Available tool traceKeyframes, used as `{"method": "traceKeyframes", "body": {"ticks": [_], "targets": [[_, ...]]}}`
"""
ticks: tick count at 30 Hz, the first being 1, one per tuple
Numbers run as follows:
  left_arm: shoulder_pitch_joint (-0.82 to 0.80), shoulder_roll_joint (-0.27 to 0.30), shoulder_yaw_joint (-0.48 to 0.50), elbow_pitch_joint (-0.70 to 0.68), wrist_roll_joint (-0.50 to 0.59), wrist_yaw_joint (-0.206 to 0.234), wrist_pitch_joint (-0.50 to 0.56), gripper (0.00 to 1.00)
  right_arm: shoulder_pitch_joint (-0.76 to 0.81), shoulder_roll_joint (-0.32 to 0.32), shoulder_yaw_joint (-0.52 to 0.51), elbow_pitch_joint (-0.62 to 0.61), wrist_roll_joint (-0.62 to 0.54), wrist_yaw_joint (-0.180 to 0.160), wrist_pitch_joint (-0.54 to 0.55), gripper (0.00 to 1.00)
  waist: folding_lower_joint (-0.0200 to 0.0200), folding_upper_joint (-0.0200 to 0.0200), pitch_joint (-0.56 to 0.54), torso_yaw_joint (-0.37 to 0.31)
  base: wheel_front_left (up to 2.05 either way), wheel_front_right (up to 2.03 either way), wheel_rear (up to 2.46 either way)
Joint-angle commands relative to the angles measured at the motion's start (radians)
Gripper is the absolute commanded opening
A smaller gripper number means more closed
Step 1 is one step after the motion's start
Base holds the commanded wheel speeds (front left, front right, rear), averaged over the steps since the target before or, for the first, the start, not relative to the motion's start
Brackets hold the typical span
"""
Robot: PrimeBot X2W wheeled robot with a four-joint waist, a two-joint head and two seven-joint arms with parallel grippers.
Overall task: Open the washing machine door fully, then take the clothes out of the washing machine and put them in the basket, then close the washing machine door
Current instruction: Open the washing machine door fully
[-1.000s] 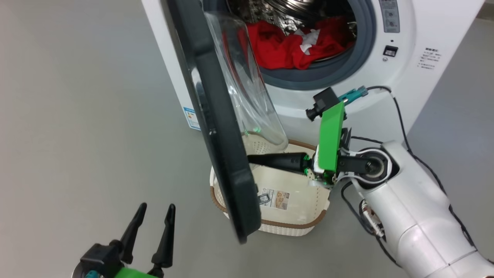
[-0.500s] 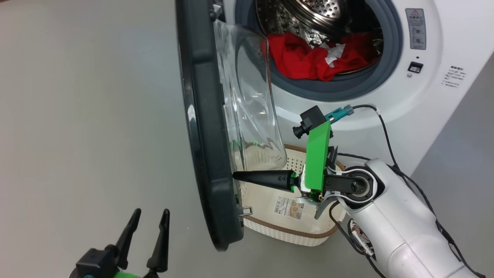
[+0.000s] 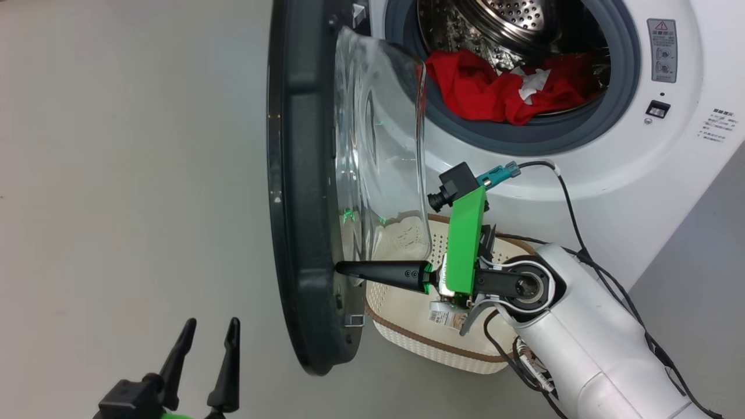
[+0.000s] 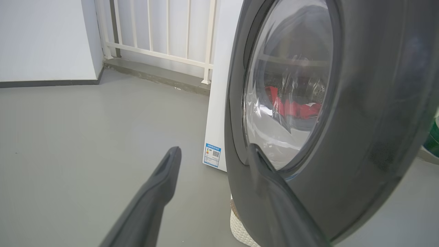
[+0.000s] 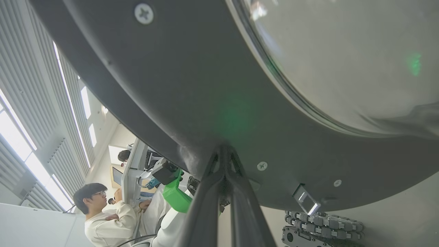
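- Washing machine door (image 3: 297,203) swung out from the washing machine (image 3: 582,169), edge-on in the head view, with the glass bowl (image 3: 378,157) bulging toward the drum opening.
- Right gripper (image 3: 344,269) reaching across from the right, jaws closed together on nothing, tips pressed against the door's inner rim just below the glass.
- Clothes (image 3: 483,93) heaped red and white in the bottom of the steel drum (image 3: 512,23), behind the grey rubber ring.
- Basket (image 3: 425,349) on the floor (image 3: 116,174) in front of the machine, below the opening, partly hidden by the door and the right arm.
- Left gripper (image 3: 212,323) low at the lower left, jaws spread wide and holding nothing, near the door's outer face.
- Person (image 5: 103,219) in a pale top, seated far beyond the door's edge in the right wrist view.
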Motion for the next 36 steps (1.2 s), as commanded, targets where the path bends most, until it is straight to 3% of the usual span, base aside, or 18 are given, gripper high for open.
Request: {"method": "traceKeyframes", "body": {"ticks": [1,13,16,17,18,36], "targets": [[-0.014,0.008,0.038,-0.028,0.01,-0.003,-0.012,1.0,0.0,0.035,0.019,-0.033,0.011,0.002,-0.009,0.0,0.0,0.0,0.005,0.002,0.0,0.0,0.0],[-0.015,0.008,0.052,-0.028,0.016,-0.003,-0.012,1.0,0.007,0.036,0.044,-0.036,0.024,0.002,-0.042,0.0,0.0,0.0,-0.004,0.0,0.0,0.0,0.0],[-0.015,0.009,0.041,-0.028,0.015,-0.003,-0.012,1.0,0.021,0.033,0.036,-0.044,0.014,0.002,-0.063,0.49,0.0,0.0,-0.014,-0.006,0.0,0.0,0.0],[-0.015,0.01,0.038,-0.03,0.014,-0.003,-0.012,1.0,0.03,0.03,0.03,-0.046,0.013,0.002,-0.072,0.96,0.0,0.0,-0.017,-0.007,0.0,0.0,0.0],[-0.015,0.011,0.035,-0.03,0.014,-0.003,-0.012,1.0,0.039,0.026,0.025,-0.049,0.013,0.002,-0.078,1.0,0.0,0.0,-0.019,-0.01,0.0,0.0,0.0],[0.018,0.03,0.071,-0.031,0.027,-0.003,-0.012,1.0,0.291,-0.101,-0.038,-0.104,-0.036,0.002,-0.239,1.0,0.0,0.0,-0.069,-0.1,0.0,0.0,0.0]]}}
